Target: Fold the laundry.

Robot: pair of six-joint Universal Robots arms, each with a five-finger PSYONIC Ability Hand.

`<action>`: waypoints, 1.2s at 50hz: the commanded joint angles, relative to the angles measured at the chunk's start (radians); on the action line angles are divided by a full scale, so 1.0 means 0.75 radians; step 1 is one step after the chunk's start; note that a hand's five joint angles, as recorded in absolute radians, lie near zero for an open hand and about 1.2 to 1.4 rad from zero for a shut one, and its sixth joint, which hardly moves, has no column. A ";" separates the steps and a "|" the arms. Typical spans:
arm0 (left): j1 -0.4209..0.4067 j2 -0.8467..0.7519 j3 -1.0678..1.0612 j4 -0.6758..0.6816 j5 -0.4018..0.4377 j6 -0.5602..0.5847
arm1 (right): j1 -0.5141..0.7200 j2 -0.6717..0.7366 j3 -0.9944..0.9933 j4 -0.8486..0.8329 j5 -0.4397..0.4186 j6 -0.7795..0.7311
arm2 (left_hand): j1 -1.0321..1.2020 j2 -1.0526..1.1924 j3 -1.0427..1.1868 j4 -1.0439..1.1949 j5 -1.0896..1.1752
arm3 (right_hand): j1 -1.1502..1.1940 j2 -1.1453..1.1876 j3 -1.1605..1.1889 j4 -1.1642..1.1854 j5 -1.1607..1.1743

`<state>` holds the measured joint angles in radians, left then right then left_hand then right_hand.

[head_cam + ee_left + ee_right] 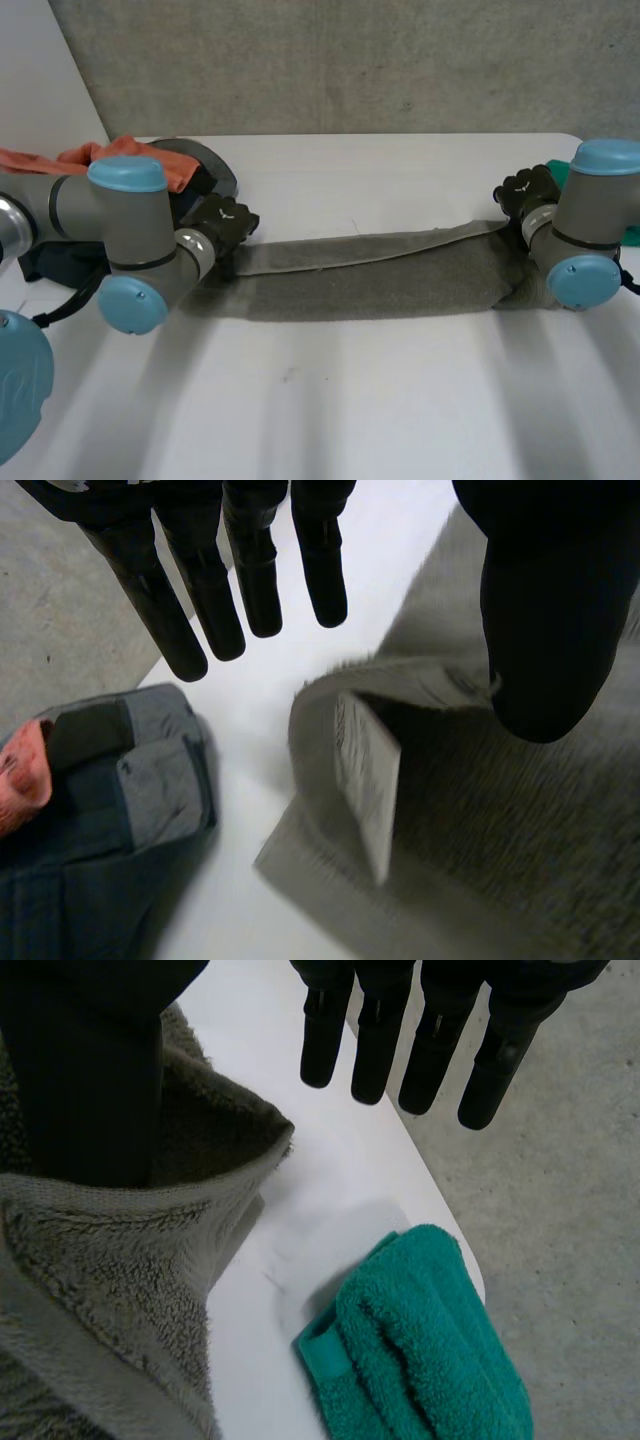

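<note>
Head view: grey towel (370, 285) laid long across the white table (350, 400), doubled lengthwise, the upper layer's pale edge slanting from one end to the other. Left hand (225, 222) at the towel's left end, right hand (527, 195) at its right end, both low at the cloth. Behind the left arm, an orange cloth (60, 158) lying against a dark garment (205, 165). Behind the right arm, a sliver of teal towel (558, 172).

Left wrist view: left hand (255, 570) released, fingers straight and spread well away from the thumb, over bare table (250, 730). Thumb above the grey towel (520, 840), just beside its upturned corner; contact there not to be told. Nothing grasped. On that corner a white label (365, 780) standing on edge, printed in small lines too blurred to read. Near the fingertips, the dark garment (140, 800) with grey panels, the orange cloth (18, 780) at its side.

Right wrist view: right hand (440, 1040) likewise slack, fingers straight, reaching past the table (310, 1210) edge over the grey floor (560, 1210), clear of any cloth. Thumb down inside a raised fold at the end of the grey towel (100, 1280), pile rising round it, not pinched against the fingers. Near the fingertips, at the table's corner, the folded teal towel (430, 1360) with a hemmed band.
</note>
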<state>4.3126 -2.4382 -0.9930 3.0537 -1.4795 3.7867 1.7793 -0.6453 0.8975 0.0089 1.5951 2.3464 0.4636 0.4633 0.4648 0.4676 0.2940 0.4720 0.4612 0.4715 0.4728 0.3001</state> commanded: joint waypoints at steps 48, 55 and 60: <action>0.065 0.011 0.751 0.610 -0.202 -0.240 | -0.055 -0.109 -0.186 -1.055 -0.163 0.007 | 1.243 1.244 1.242 1.238 1.237 | 1.232 1.247 1.233 1.231 1.229; 0.085 0.254 0.484 0.653 -0.191 -0.377 | -0.055 -0.252 -0.086 -1.061 -0.178 0.060 | 1.243 1.244 1.242 1.238 1.237 | 1.232 1.247 1.233 1.231 1.229; 0.110 0.446 0.057 0.694 -0.120 -0.443 | -0.063 -0.393 0.193 -0.890 -0.216 0.103 | 1.243 1.244 1.242 1.238 1.237 | 1.232 1.247 1.233 1.231 1.229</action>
<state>4.3768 -2.2615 -0.6231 3.5439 -1.6184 3.5138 1.7366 -0.8319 0.8411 -0.7780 1.4580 2.3936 1.1488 1.1926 1.1884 1.1993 0.9903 1.1184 1.1743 1.1834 1.1947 0.9983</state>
